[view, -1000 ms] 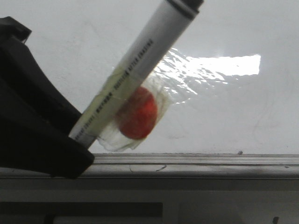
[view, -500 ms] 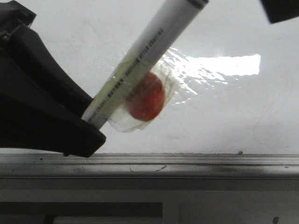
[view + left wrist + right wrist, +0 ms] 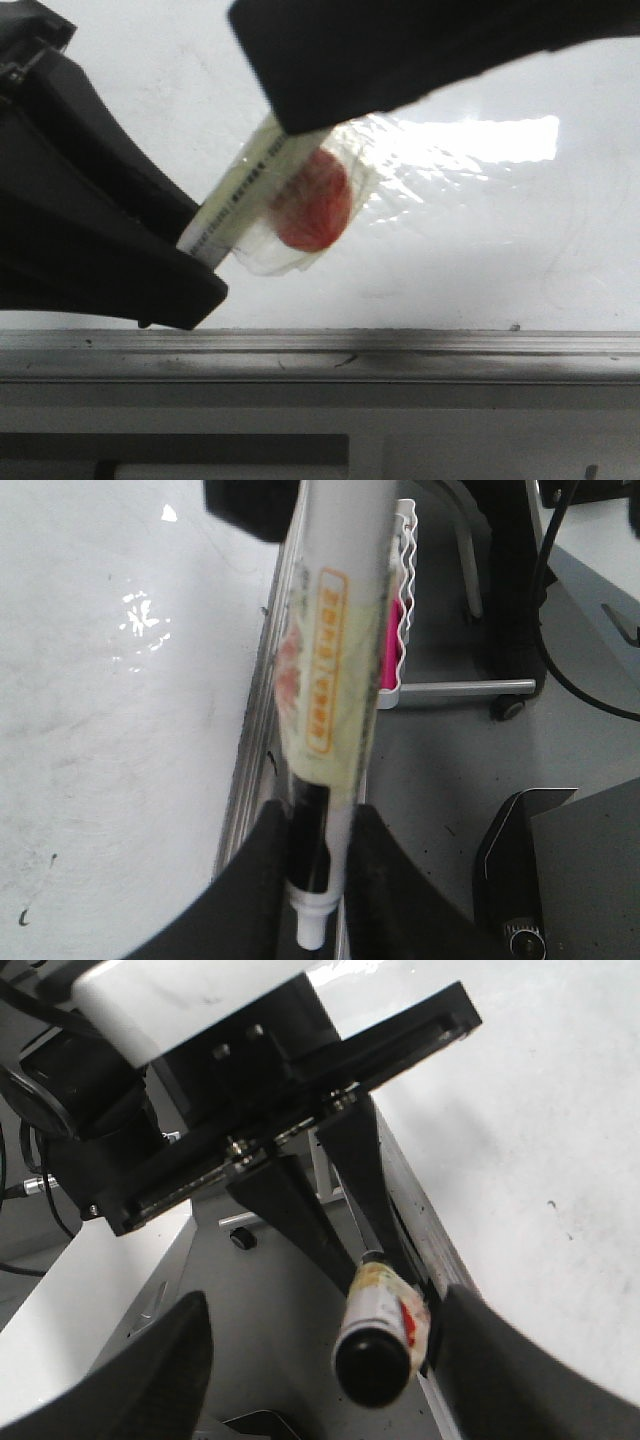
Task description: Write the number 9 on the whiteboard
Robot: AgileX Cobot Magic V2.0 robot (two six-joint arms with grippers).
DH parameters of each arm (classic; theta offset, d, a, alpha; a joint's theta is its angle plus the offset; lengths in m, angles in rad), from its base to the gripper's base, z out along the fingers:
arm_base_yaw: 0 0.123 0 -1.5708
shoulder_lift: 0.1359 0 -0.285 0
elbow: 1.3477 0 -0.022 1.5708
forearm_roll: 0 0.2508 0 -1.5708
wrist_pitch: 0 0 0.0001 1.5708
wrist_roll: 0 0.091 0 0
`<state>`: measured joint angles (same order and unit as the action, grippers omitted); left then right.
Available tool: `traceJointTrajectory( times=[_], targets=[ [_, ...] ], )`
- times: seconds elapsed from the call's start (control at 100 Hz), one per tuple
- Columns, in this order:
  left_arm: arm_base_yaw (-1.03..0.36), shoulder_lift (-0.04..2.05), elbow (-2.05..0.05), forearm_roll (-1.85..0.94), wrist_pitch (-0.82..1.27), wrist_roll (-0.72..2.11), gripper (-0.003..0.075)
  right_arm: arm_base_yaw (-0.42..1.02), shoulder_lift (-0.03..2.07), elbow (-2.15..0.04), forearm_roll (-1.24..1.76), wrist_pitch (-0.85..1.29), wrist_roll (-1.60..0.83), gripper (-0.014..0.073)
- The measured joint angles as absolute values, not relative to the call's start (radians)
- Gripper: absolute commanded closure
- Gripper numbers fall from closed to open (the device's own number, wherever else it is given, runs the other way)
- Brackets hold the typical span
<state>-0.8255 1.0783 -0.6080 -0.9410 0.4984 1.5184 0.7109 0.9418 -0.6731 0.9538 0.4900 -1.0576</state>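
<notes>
The left tool [image 3: 318, 880] clamps its matte black fingers on a white cylindrical marker [image 3: 335, 670], wrapped in crinkled clear tape with a red blob [image 3: 312, 205]. The right tool [image 3: 320, 1360] gapes wide around the marker's black cap, gripping nothing. The glossy whiteboard [image 3: 480, 230] lies behind, its grey metal rail [image 3: 400, 350] at 6 o'clock.

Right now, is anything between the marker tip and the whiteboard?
Yes: the black cap still covers the tip. The left gripper holds the marker; the open right gripper flanks the cap.
</notes>
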Motion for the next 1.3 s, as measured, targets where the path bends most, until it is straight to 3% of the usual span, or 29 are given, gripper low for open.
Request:
traceJointTrajectory(
  times=[0.51,0.74,0.93,1.19,1.26,1.3],
  targets=[
    [-0.825,1.078,-0.608,-0.941,0.486,1.518,0.0741,0.749,1.069,-0.735,0.968,0.475,-1.058,0.0178],
    [-0.826,1.078,-0.608,-0.944,0.492,1.521,0.0741,0.749,1.069,-0.735,0.971,0.474,-1.060,0.0376],
    [-0.828,1.078,-0.608,-0.956,0.509,1.523,0.0741,0.749,1.069,-0.735,0.984,0.455,-1.067,0.0638],
    [-0.828,1.078,-0.608,-0.974,0.495,1.502,0.0736,0.747,1.069,-0.735,0.956,0.429,-1.075,0.0651],
    [-0.828,1.078,-0.608,-0.994,0.481,1.502,0.0678,0.744,1.069,-0.742,0.952,0.426,-1.075,0.0650],
    [-0.828,1.078,-0.608,-1.011,0.472,1.502,0.0603,0.742,1.069,-0.750,0.943,0.426,-1.073,0.0642]
  ],
)
